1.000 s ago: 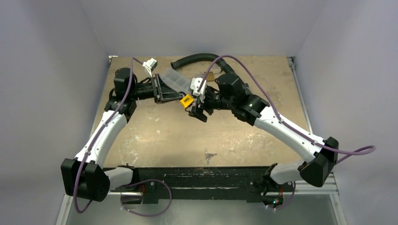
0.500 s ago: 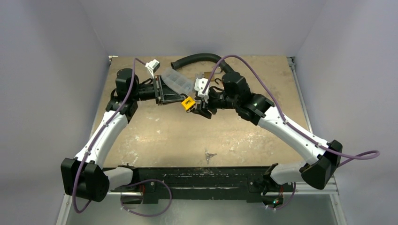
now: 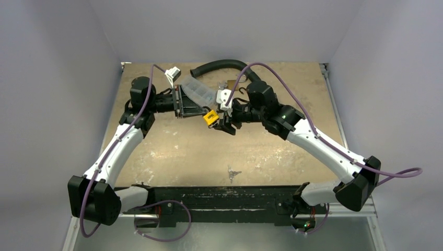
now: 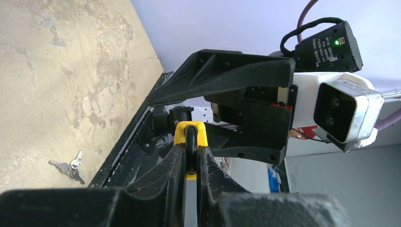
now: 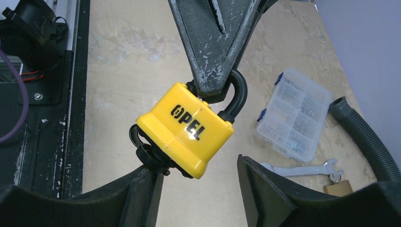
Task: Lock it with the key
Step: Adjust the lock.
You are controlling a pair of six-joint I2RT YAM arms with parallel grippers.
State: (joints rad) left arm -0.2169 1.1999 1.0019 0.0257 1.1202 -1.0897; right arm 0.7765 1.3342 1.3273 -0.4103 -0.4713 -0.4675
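Right wrist: padlock between right end effector jaws.

padlock: yellow, black lettering | shackle: black | hose: black | table: tan, mottled

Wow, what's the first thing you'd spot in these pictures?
The bright yellow padlock pops out first. It is held up over the middle of the table, its black loop pinched by the left arm's fingers. The right arm's fingers stand open on either side of it. Next you'd see the little bunch of keys lying alone near the table's front edge.
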